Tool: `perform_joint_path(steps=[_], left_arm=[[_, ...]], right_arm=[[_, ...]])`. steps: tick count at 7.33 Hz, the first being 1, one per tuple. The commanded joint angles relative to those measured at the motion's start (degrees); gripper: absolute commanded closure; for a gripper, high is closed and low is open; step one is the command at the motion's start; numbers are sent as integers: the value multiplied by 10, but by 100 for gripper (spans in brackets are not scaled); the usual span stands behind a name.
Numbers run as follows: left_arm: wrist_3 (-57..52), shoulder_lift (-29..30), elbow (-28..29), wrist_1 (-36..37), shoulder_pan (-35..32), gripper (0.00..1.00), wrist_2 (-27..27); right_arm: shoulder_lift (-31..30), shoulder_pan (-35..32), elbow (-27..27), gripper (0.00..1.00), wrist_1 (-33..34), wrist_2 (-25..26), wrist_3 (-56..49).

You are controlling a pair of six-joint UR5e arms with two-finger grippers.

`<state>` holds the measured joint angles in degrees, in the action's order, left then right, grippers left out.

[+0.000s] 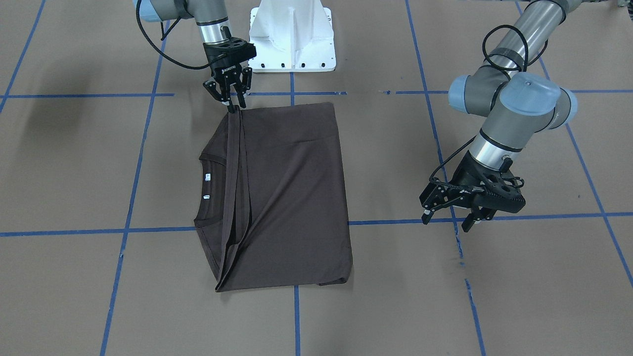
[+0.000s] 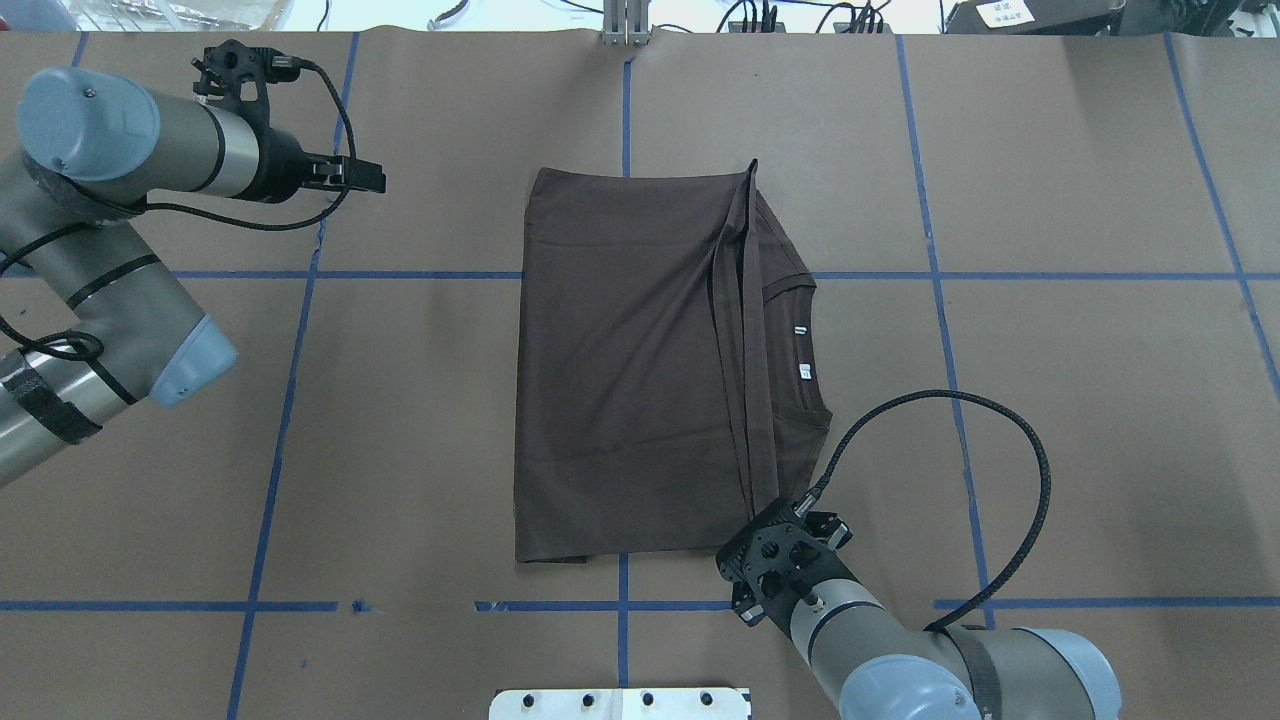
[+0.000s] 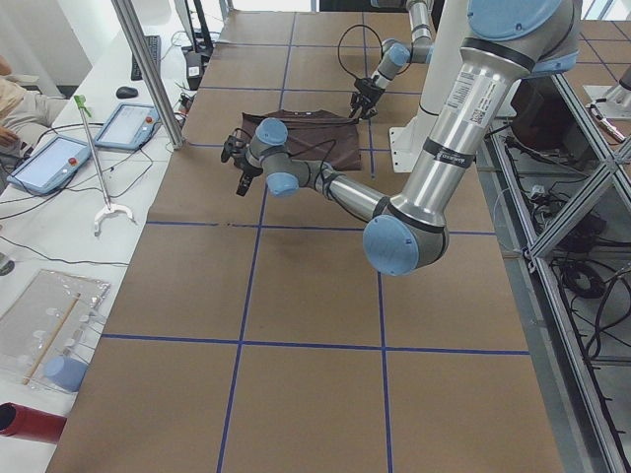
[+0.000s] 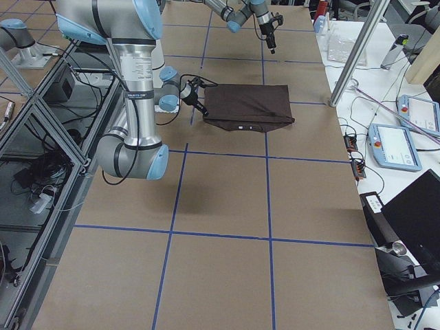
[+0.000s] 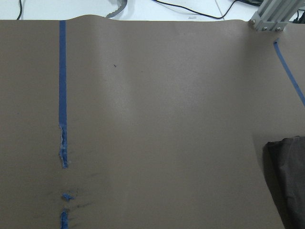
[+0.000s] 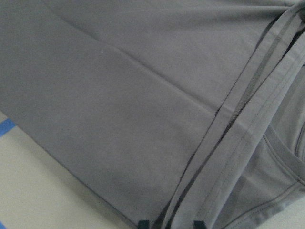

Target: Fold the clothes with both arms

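Mid-fold: right gripper pinches a shoulder corner of the T-shirt; left gripper hangs spread, empty, well apart, and likely must take the far corner next

**Ones and Twos**

There is one table and one dark brown T-shirt, which bears two white neck tags. There are two robot arms, the left arm and the right arm. Each ends in one black pincer, making two: the left pincer and the right pincer. One white base shows, and two blue-rimmed control tablets lie off to the side.
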<state>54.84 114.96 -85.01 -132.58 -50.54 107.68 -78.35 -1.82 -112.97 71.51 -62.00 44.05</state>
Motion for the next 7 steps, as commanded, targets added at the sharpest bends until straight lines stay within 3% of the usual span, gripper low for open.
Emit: perform_joint_path(steps=[1, 4, 7], left_arm=[[0, 0, 0, 0, 0, 0, 0], [0, 0, -1, -1, 0, 0, -1], [0, 0, 0, -1, 1, 0, -1]], right_arm=[[-1, -5, -2, 100, 0, 2, 1], [-16, -12, -16, 100, -1, 7, 16], [-62, 5, -21, 100, -7, 8, 280]])
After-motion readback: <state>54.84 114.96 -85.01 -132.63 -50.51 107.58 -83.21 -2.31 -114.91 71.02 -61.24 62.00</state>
